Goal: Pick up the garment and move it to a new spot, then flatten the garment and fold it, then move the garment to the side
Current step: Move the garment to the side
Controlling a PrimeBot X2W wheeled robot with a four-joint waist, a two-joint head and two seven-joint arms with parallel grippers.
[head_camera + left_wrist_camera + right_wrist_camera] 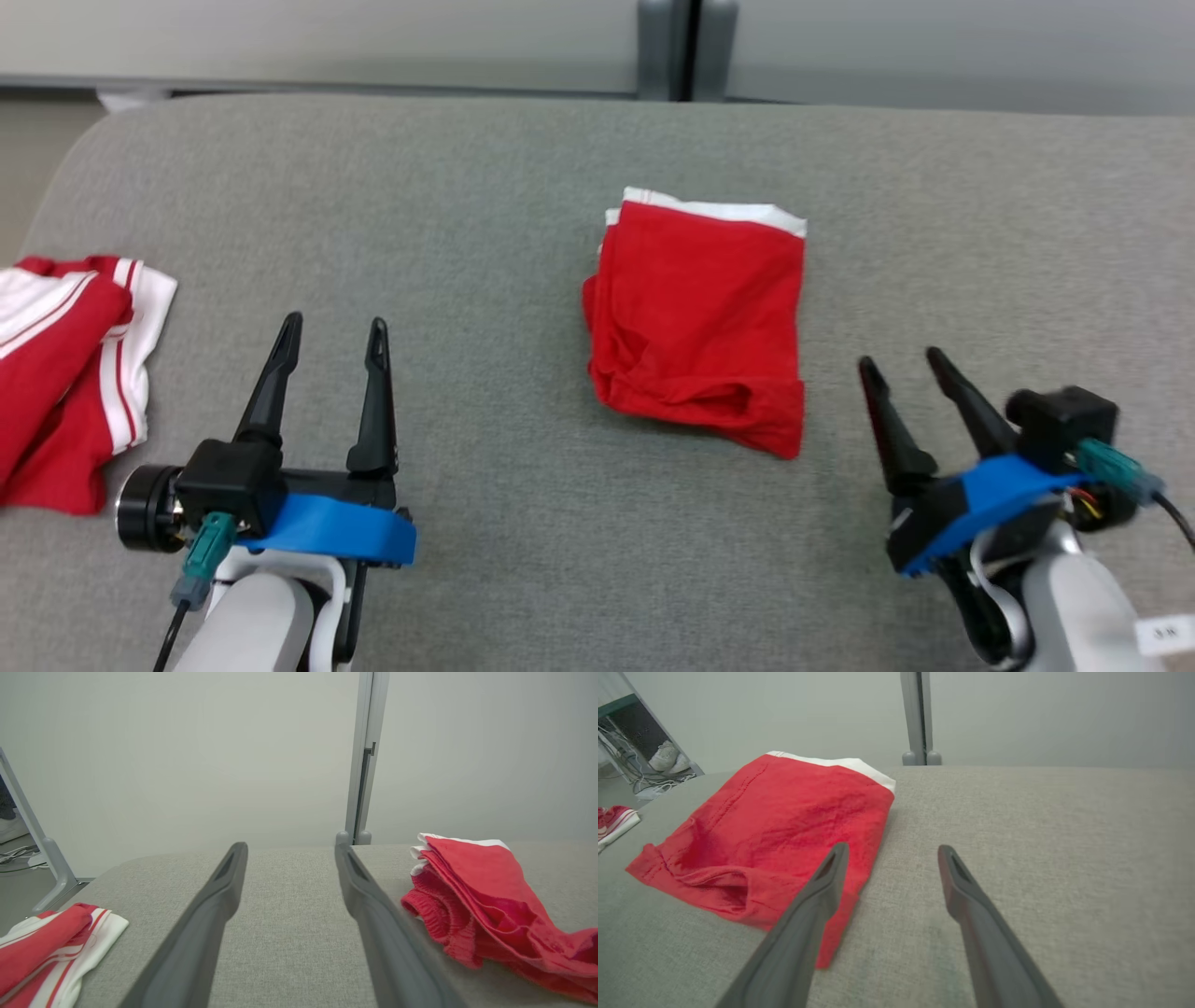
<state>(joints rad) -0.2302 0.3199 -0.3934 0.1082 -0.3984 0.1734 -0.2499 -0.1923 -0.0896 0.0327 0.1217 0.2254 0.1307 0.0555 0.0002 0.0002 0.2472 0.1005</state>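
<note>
A folded red garment (702, 317) with a white band along its far edge lies in the middle of the grey table (523, 215). It appears at the right of the left wrist view (486, 905) and at the left of the right wrist view (770, 830). My left gripper (334, 327) hovers open at the lower left, well left of the garment, holding nothing. My right gripper (904, 362) stands open at the lower right, just right of the garment's near corner, its fingers empty. In the right wrist view the left finger (817, 896) overlaps the garment's near edge.
A second red and white garment (65, 364) lies at the table's left edge, also in the left wrist view (51, 947). A grey partition post (686, 47) rises behind the table. Beyond the left edge are a metal frame leg (46, 858) and cables on the floor.
</note>
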